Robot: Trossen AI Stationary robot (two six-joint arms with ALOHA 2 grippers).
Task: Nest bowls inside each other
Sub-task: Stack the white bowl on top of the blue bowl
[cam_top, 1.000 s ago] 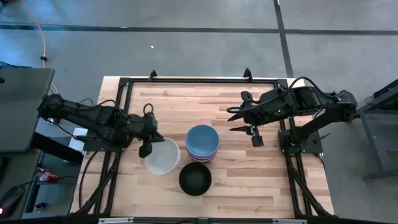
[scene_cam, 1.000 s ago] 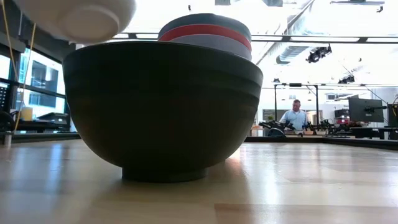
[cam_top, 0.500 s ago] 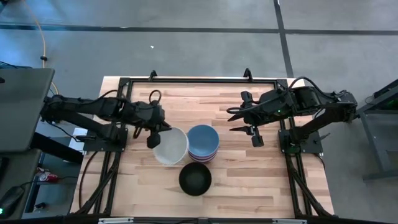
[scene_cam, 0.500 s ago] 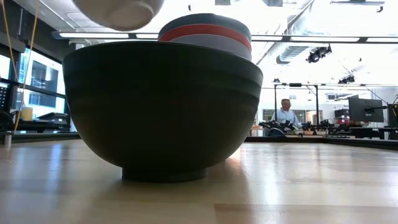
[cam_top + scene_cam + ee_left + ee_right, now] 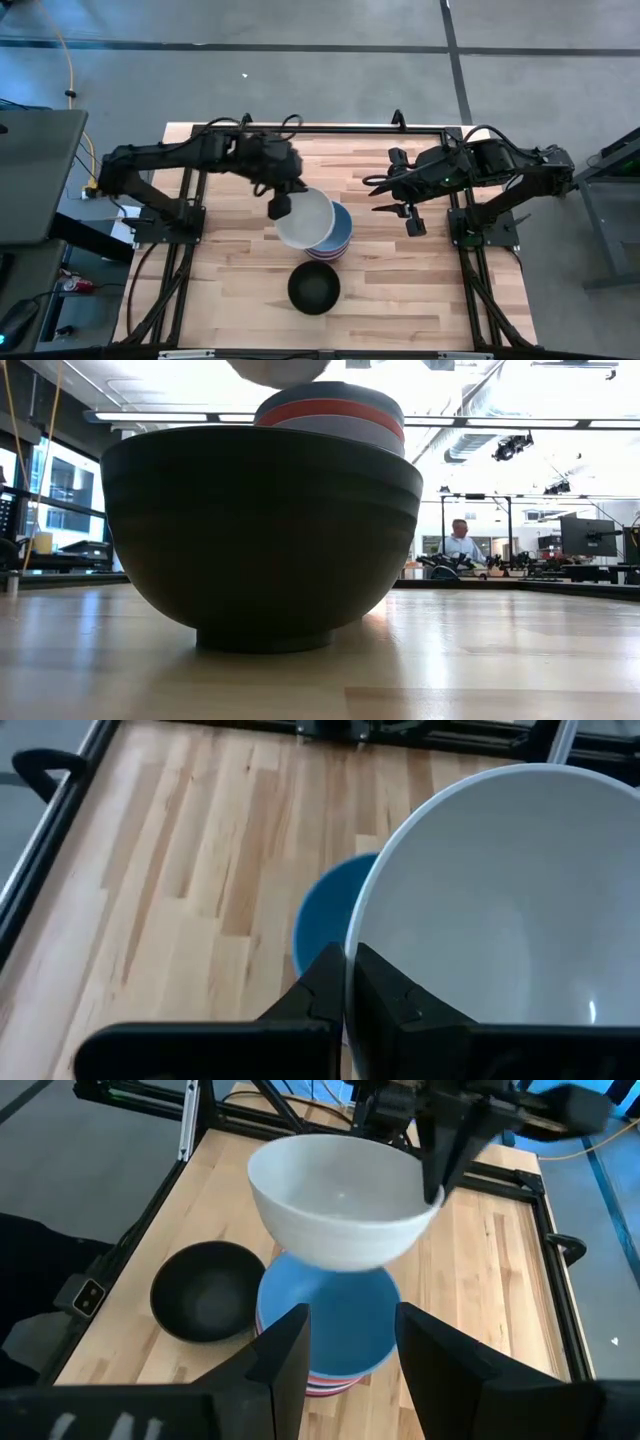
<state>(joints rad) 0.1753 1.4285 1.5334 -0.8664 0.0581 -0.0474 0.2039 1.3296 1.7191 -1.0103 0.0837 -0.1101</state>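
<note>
Now your left gripper (image 5: 281, 203) pinches the white bowl (image 5: 305, 218) rim; the blue-topped stack (image 5: 338, 232) sits at four o'clock, right gripper (image 5: 378, 195) open.

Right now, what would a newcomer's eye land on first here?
The white bowl held in the air by the left gripper, pinched at its rim, above the stack of bowls topped in blue. Next, the lone black bowl at the table's front edge, and the right gripper open beside the stack.

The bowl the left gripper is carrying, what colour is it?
White; clearest in the right wrist view.
</note>
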